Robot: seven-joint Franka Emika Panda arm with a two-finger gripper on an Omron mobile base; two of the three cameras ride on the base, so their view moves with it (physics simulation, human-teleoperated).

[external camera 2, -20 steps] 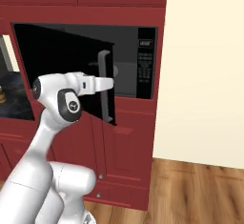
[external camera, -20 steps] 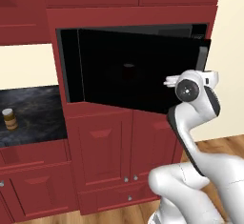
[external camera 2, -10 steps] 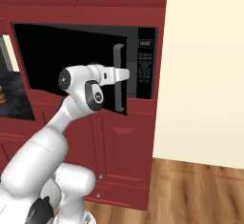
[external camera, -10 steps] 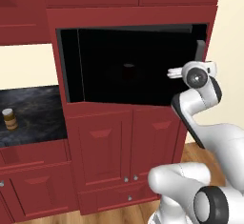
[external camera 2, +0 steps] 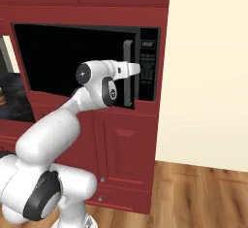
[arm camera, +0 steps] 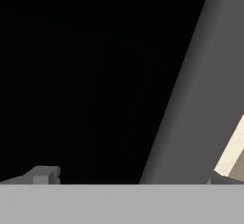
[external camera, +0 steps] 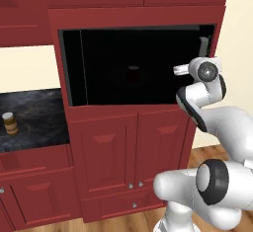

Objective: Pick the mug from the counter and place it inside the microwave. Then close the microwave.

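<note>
**My hand at the microwave door**

Left base view: the large black built-in microwave (external camera: 133,65) sits in red cabinetry; the small red mug (external camera: 132,74) is dimly visible inside. Right base view: my two-finger gripper (external camera 2: 135,69) is against the long grey door handle (external camera 2: 128,72). Hand view: that handle fills the right; I cannot tell my finger spread.

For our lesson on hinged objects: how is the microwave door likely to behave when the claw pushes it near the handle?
The microwave door looks like a flat, rigid glass panel, so it should probably swing as one stiff piece, not flex. The long grey handle sits at the edge that seems farthest from the hinge, so a push by the claw there likely needs little force.
</note>
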